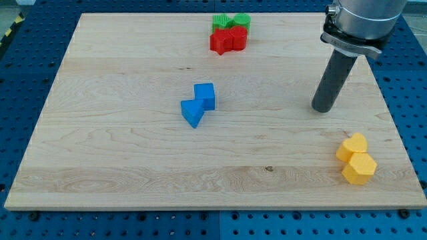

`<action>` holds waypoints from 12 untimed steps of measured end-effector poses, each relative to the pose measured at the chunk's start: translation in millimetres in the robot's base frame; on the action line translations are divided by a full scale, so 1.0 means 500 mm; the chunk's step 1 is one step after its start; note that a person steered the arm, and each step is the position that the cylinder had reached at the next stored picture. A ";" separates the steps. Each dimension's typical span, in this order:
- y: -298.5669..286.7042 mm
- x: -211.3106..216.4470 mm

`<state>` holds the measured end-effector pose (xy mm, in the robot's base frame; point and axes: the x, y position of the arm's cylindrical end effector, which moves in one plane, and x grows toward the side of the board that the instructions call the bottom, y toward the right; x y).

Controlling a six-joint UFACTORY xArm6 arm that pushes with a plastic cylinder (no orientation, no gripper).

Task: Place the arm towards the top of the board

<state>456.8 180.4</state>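
My tip (323, 109) rests on the wooden board (120, 147) at the view's right, about mid-height. The dark rod rises from it to the arm at the view's top right. Two blue blocks (199, 105), a cube and a triangle touching at a corner, lie near the board's middle, well to the left of my tip. Two yellow blocks (355, 158), a heart and a hexagon, sit together at the view's lower right, below my tip. Red blocks (228, 41) and green blocks (231, 21) are clustered at the view's top centre, up and left of my tip.
The board lies on a blue perforated table (20, 60) that shows on all sides. The arm's grey body (360, 20) hangs over the board's top right corner.
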 end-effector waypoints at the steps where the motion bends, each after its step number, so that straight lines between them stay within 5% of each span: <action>1: 0.000 0.000; 6: 0.092 -0.084; 12: -0.008 -0.371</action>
<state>271.3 176.7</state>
